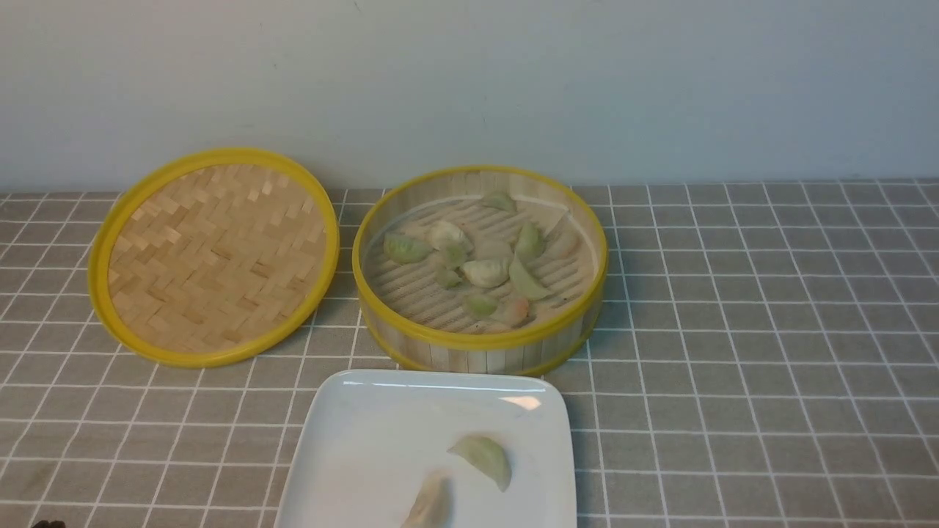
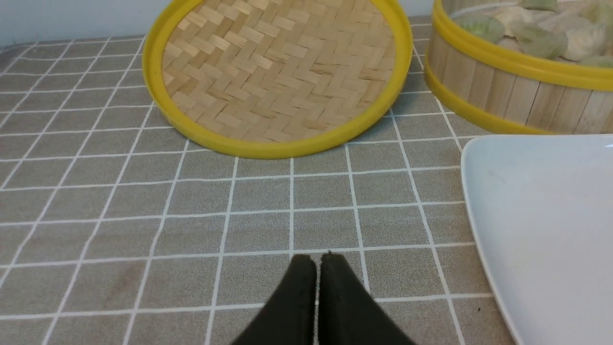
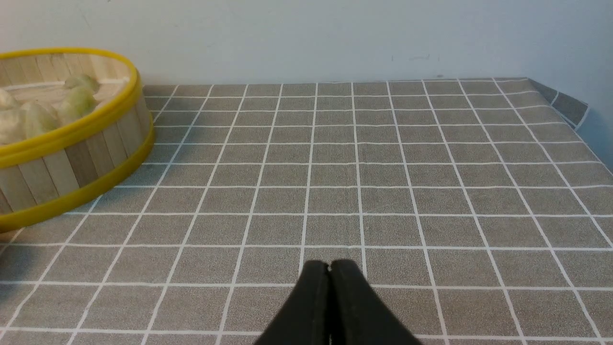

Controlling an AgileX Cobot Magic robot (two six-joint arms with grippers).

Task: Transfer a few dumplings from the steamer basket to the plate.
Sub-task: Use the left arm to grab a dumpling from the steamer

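Most dumplings (image 1: 484, 271) sit in the basket (image 1: 477, 343) at the middle of the worktop (image 1: 733, 330); two more lie on the white plate (image 1: 367, 455) just in front of it. The woven lid (image 1: 213, 257) is just left of the basket. My left hand (image 2: 317, 259) and right hand (image 3: 329, 265) are both closed, holding nothing.

Lid (image 1: 213, 257) left of steamer basket (image 1: 480, 345), nearly touching. Plate (image 1: 367, 447) in front of basket. Dumplings (image 1: 484, 271) in basket; two on plate.
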